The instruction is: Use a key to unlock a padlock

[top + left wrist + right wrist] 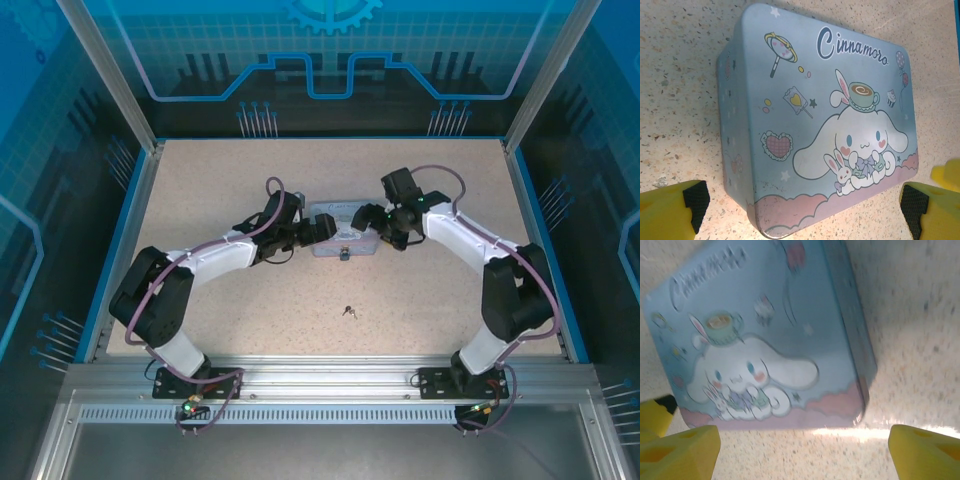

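Although the left gripper [802, 205] and right gripper [802, 447] flank the tin [338, 222], jaws spread, the key [349, 311] awaits pickup at 6 o'clock. Next, presumably, a fine pinch; the padlock [345, 254] sits at the tin's 6 o'clock edge.

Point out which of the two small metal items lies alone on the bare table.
The key, lying by itself well clear of the tin. The padlock instead sits at the tin's near edge.

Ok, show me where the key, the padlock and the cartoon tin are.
key [349, 311]: top view, middle of the key and ring.
padlock [345, 254]: top view, its dark body.
tin [815, 125]: left wrist view, centre of the printed lid.
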